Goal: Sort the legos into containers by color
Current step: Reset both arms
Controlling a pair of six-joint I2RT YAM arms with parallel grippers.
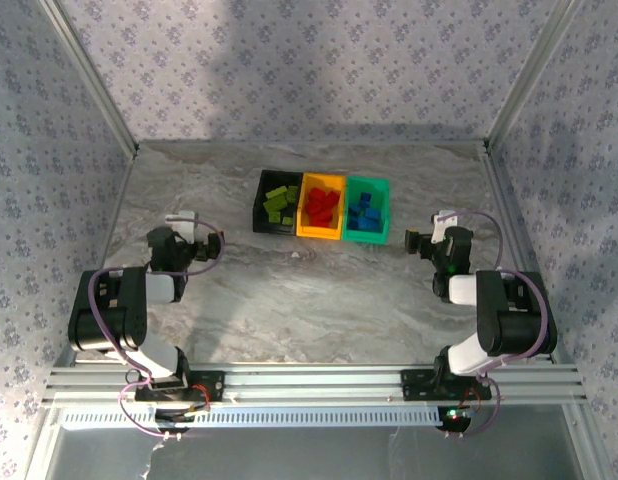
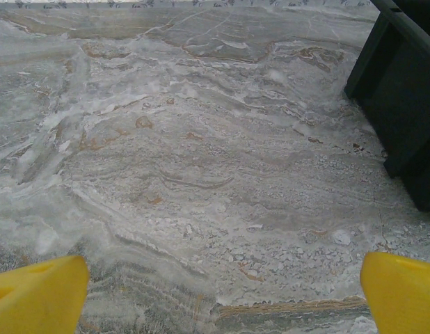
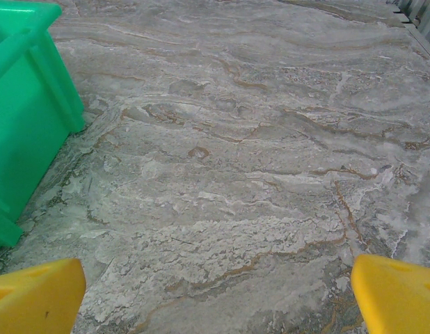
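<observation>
Left pincer (image 2: pixel 218 296) is spread wide: in the left wrist view its two yellow fingertips (image 2: pixel 37 292) sit at the bottom corners, both cut off by the frame edge, with bare marbled tabletop (image 2: pixel 201 174) betw. them and nothing gripped. Ahead and to the right of it stands the black bin (image 2: pixel 403 104). That view gives just its dark outer wall and one corner, the rest runs off the right edge and the inside is hidden. Right pincer (image 3: pixel 215 296) is likewise apart and grips nothing, w/ fingertips (image 3: pixel 396 292) cropped at the lower corners. Ahead and to its left is the green bin (image 3: pixel 20 118); part of the rim and side wall show, the remainder is cut off at the left edge and the contents can't be seen. From the top external view the left pincer (image 1: pixel 209 245) and right pincer (image 1: pixel 414 240) are small and dark, so the finger gap is hard to read there. Betw. the two pincers and further out, the three bins stand side by side, touching. The black bin (image 1: pixel 259 200) holds lime legos (image 1: pixel 280 202), the orange-yellow bin (image 1: pixel 319 233) holds red legos (image 1: pixel 321 205) and the green bin (image 1: pixel 364 236) holds blue legos (image 1: pixel 366 213). Each bin seems to hold one colour only, tho the bricks are too small to count or to rule out a stray.
</observation>
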